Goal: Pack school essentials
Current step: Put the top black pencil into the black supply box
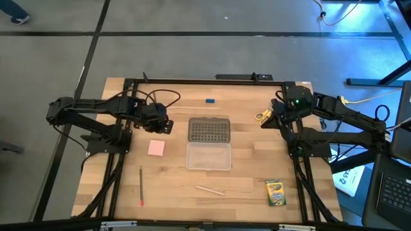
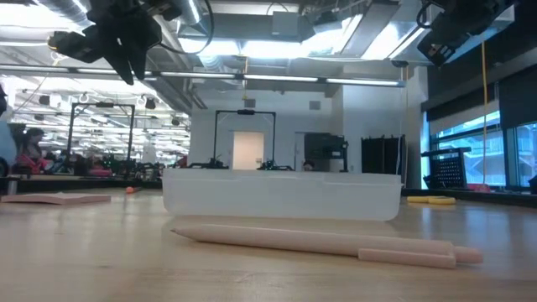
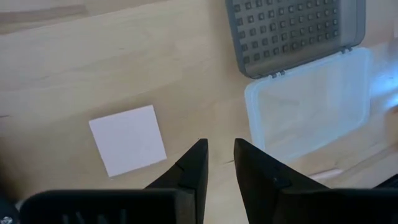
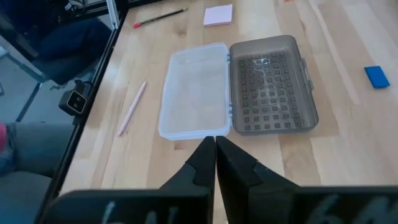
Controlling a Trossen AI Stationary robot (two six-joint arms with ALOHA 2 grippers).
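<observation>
The open case lies mid-table, with its grey dotted lid [image 1: 209, 130] toward the far edge and its clear tray [image 1: 209, 156] toward the near edge. My left gripper [image 3: 217, 150] hovers open above the table left of the lid, near the pink pad [image 1: 156, 147]. My right gripper [image 4: 215, 142] hangs shut above the table right of the case, beside the yellow-handled scissors [image 1: 262, 117], which lie flat. The blue block [image 1: 210, 101], dark pencil [image 1: 141, 186], pale pen [image 1: 210, 189] and crayon box [image 1: 276, 192] all lie on the wood.
A black frame [image 1: 205, 81] borders the table's far edge and sides. Bare wood lies between the case and both arms. In the low view the pale pen [image 2: 327, 242] lies in front of the clear tray [image 2: 281, 195], and both grippers hang high above the tabletop.
</observation>
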